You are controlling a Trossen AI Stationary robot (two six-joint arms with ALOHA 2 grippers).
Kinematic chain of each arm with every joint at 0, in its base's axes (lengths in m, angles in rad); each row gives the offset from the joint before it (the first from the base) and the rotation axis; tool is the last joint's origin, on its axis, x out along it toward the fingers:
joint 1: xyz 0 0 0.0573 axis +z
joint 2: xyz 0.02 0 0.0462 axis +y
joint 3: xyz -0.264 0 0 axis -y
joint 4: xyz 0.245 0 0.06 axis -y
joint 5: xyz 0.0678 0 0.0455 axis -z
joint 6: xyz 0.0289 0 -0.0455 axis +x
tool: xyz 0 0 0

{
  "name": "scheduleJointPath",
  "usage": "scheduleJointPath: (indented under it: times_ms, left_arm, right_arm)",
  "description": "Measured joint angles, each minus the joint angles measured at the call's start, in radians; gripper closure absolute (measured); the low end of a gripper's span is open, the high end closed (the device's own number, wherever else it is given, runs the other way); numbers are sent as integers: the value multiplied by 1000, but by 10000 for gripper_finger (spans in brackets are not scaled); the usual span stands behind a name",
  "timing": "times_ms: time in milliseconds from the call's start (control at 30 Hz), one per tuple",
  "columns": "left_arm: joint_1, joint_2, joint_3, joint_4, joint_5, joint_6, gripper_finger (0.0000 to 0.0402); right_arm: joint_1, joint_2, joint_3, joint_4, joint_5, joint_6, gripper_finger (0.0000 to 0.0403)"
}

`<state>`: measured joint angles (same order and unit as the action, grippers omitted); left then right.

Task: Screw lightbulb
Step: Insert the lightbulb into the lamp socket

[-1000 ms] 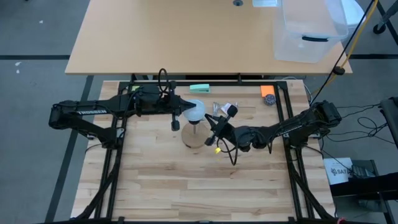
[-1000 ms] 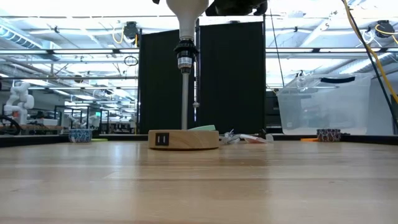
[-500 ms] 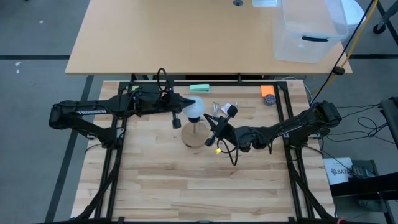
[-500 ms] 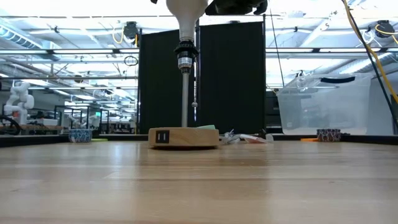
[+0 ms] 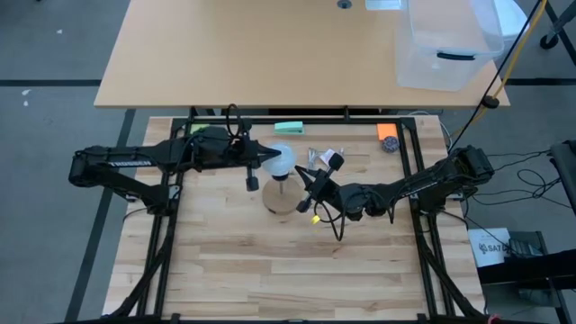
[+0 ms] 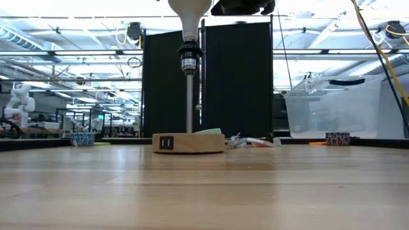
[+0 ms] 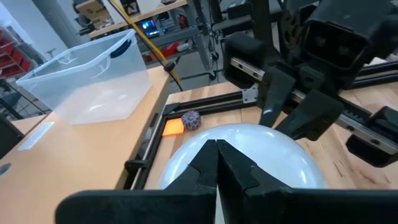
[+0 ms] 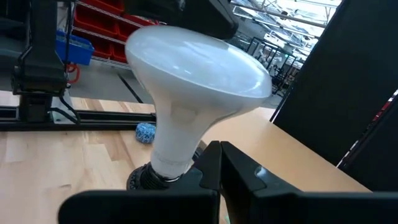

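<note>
From the left, the left gripper (image 5: 256, 166) reaches in beside the frosted white lightbulb (image 5: 281, 160), which sits atop the black socket (image 6: 188, 62) on the round wooden base's (image 6: 189, 142) post. Its jaws are shut, not pinching the globe. On the bulb's other side, the right gripper (image 5: 310, 184) waits close by, likely steadying the socket; its jaws are shut too. The slatted wooden worktop (image 5: 270, 270) stands beside a clear plastic bin (image 5: 445, 45) in a bright workshop.
</note>
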<state>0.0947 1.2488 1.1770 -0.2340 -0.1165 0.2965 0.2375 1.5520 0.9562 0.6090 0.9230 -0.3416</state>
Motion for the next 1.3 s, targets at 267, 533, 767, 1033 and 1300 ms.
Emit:
scheduleJointPath:
  times_ms: [267, 533, 767, 1033, 1300]
  left_arm:
    - [-4, -1, 0, -11, 1, -7, 397]
    - [-4, -3, 1, -13, 2, -8, 396]
    - [-4, -3, 1, -15, 3, -25, 396]
    - [-4, -4, 1, -15, 8, -26, 396]
    - [-4, -4, 2, -16, 8, -30, 396]
  right_arm:
    - [16, 0, 0, 0, -6, 5, 403]
    - [16, 0, 0, 0, -3, 1, 403]
    - [-57, 0, -1, 20, -3, 11, 403]
    - [-82, 1, -1, 135, -11, -79, 403]
    - [-68, 1, -1, 162, -61, -119, 403]
